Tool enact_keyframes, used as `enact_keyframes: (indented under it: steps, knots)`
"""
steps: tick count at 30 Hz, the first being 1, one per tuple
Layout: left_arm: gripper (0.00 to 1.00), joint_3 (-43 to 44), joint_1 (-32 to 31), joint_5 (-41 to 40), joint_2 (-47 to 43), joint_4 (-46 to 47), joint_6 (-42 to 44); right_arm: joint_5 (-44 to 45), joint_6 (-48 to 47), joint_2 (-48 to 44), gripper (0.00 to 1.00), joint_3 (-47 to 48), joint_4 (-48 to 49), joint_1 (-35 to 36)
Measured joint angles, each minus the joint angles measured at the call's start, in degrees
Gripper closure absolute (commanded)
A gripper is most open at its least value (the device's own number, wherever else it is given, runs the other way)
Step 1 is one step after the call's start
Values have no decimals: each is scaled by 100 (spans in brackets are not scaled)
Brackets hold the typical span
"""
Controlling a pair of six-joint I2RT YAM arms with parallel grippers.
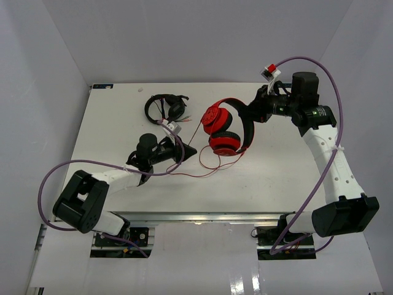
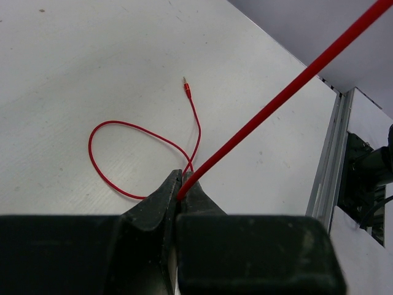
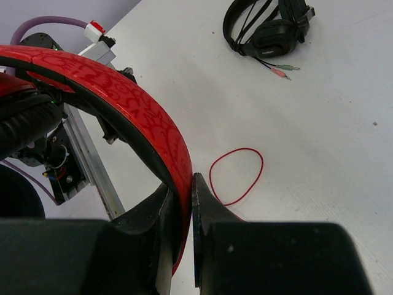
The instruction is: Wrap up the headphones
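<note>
The red headphones [image 1: 222, 129] hang above the table's middle, held by their headband. My right gripper [image 1: 249, 114] is shut on the headband [image 3: 144, 126], seen close in the right wrist view. My left gripper [image 1: 189, 149] is shut on the thin red cable [image 2: 270, 107], which runs taut from its jaws up toward the ear cups. The rest of the cable lies in a loop [image 2: 132, 157] on the table, ending in the plug [image 2: 186, 87]. The loop also shows in the right wrist view [image 3: 236, 175].
Smaller black headphones [image 1: 166, 106] lie at the back left of the white table [image 1: 110, 123], also in the right wrist view [image 3: 270, 27]. The table's near metal rail [image 1: 202, 216] runs in front of the arm bases.
</note>
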Motion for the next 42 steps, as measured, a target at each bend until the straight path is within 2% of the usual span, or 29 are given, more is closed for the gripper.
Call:
enact_keyframes:
  steps: [10,31,38,42]
  knots:
    - [79,-174,0,-64,114,-214,123,-246,243,-10,92,0,235,-65]
    - [80,-478,-73,-327,121,-407,326,-127,722,-13,92,301,381,-412]
    - [88,-537,-145,-400,119,-412,308,0,860,35,92,326,407,-607]
    - [96,-549,-178,-438,99,-410,289,126,917,51,92,343,424,-697]
